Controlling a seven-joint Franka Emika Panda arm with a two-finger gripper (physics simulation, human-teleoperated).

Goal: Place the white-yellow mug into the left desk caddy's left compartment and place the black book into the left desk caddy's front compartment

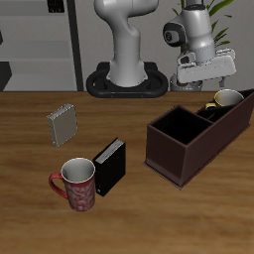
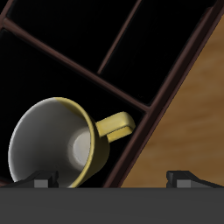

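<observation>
Wrist view: white-yellow mug (image 2: 57, 144) lay tipped inside left desk caddy (image 2: 131, 96), directly below pincer (image 2: 112, 179), mouth toward camera, handle pointing at caddy wall. Pincer spread wide, holding nothing.

The white-yellow mug (image 2: 57, 144) lies tilted inside a compartment of the left desk caddy (image 2: 179, 83), with its opening turned toward the camera, so the pale grey-white inside is well seen. Its yellow handle (image 2: 115, 127) points toward the caddy's outer wall and ends just beside it. Thin dark brown dividers (image 2: 87, 74) cross the black inside of the caddy and separate several compartments. Beyond the outer wall, the wooden bench (image 2: 201, 122) shows with a brown grain. Two dark fingertips (image 2: 188, 180) of the end effector (image 2: 112, 181) stand wide apart at the frame's edge, above a grey band, and nothing is between them. One fingertip overlaps the mug's rim in this view; whether it touches cannot be told.
</observation>
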